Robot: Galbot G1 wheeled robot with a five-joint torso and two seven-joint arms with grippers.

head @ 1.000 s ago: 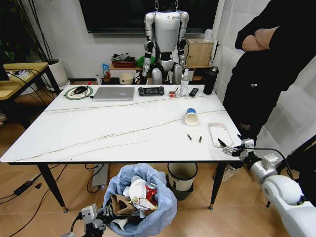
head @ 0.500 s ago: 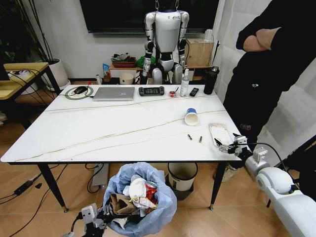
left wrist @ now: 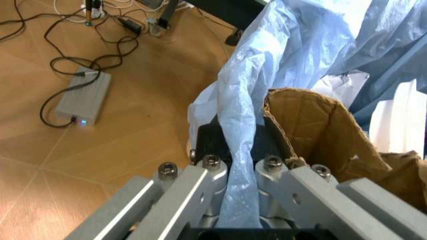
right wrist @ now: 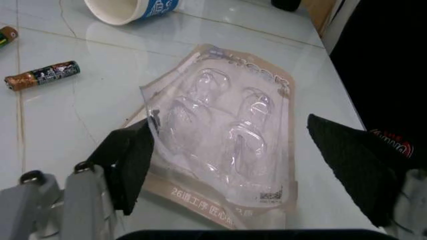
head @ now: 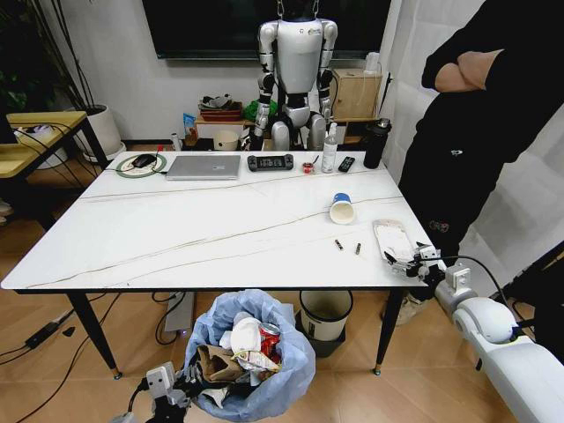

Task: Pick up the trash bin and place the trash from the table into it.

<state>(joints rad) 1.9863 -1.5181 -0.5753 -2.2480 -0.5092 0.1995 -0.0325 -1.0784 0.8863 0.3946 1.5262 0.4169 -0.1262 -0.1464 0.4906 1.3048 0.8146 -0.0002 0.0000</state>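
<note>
Our left end effector [left wrist: 237, 200] pinches the trash bin [head: 251, 352], well filled, below the counter [head: 176, 238] edge. Our right end effector [right wrist: 250, 165] spreads wide around the clear packet [right wrist: 223, 132]; beyond the packet, the cup [head: 341, 208] and batteries [head: 347, 247] remain, we judge.

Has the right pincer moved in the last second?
Yes. The right pincer has crept down toward the table, from the clear packet's edge to over the packet.
</note>
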